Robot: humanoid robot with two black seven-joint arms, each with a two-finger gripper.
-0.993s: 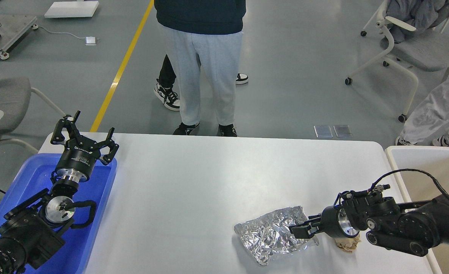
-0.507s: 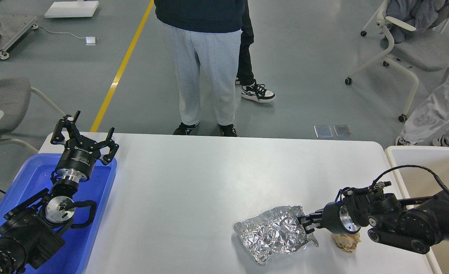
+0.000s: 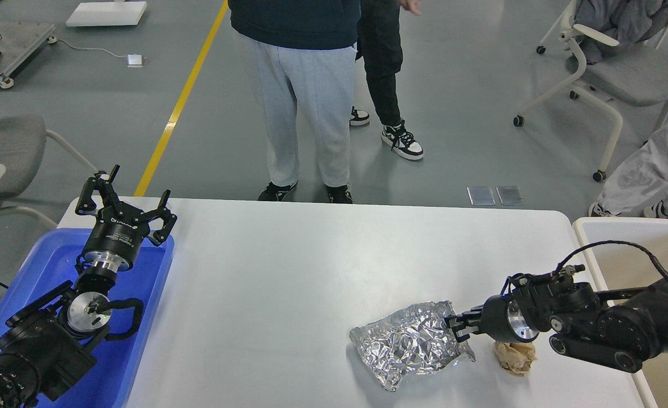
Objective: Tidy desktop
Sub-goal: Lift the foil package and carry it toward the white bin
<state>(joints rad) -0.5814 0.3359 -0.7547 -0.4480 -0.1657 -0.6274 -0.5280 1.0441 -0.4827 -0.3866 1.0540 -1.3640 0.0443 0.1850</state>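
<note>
The white desktop (image 3: 311, 266) fills the middle of the head view. A crumpled silver foil sheet (image 3: 410, 351) lies on it at the front right, with a crumpled tan paper wad (image 3: 514, 358) just right of it. My right gripper (image 3: 456, 328) reaches in from the right, low over the table. Its dark fingers are close together on the foil's right edge. My left gripper (image 3: 128, 199) is open and empty, pointing level and away over the far end of the blue tray (image 3: 39, 266).
A beige bin with a cream rim (image 3: 622, 224) stands against the table's right edge. Two people (image 3: 305, 113) stand at the table's far edge. Chairs stand at the far right (image 3: 605, 73) and far left (image 3: 5, 147).
My right gripper has drawn back to the right and slightly up, and its fingers have closed at the foil's right edge, which has risen a little. The second person stepped to the right behind the first. My left arm is still.
</note>
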